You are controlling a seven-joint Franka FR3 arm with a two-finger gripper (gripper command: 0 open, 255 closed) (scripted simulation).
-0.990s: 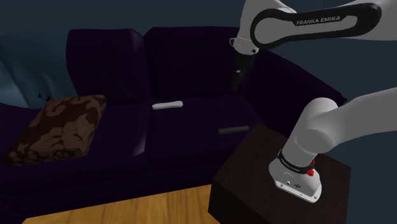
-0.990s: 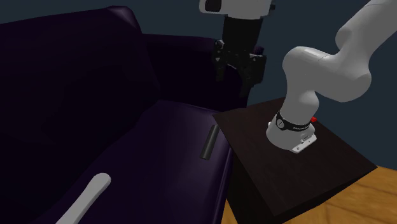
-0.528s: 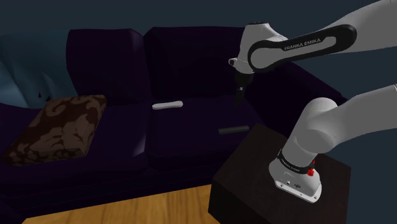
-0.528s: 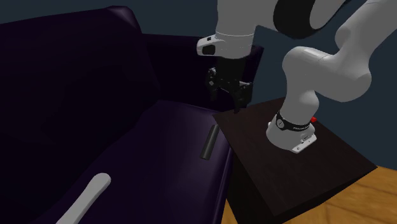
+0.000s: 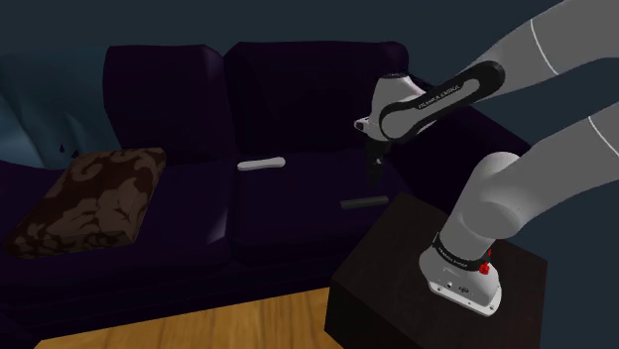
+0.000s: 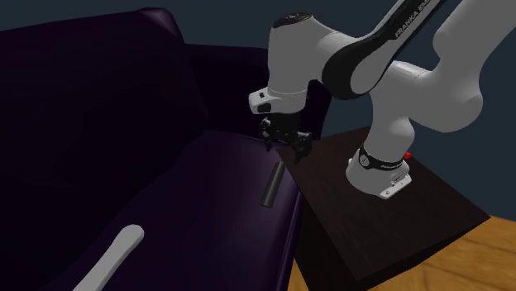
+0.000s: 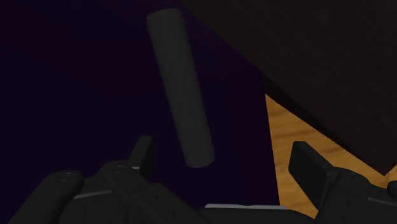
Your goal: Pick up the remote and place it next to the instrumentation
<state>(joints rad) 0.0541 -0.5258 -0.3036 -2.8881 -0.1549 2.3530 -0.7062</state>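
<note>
- The jaws stand wide apart with nothing between them. The gripper [image 6: 286,149] hangs just above the sofa seat [image 6: 207,190] and points down at it.
- From the wrist camera, the remote [image 7: 180,89] is a dark grey, round-edged bar. It lies ahead of the fingers [image 7: 143,156], untouched, with its long side running away from them.
- In the second exterior view the remote [image 6: 271,183] sits at about 7 o'clock from the gripper, close under it. It lies flat near the seat's edge, just beside the dark stand [image 6: 430,211].
- The long white object [image 6: 112,257], which I take for the instrumentation, lies well apart on the same seat, at about 8 o'clock from the remote. In the shoulder view it [image 5: 261,165] is at roughly 10 o'clock from the remote [image 5: 364,202].
- I see two risks:
  - The bar looks nearer one finger than the other. A straight drop could land that finger on top of it, or nudge it towards the gap by the stand.
  - Closing near its end would likely let it tip on the lift.
</note>
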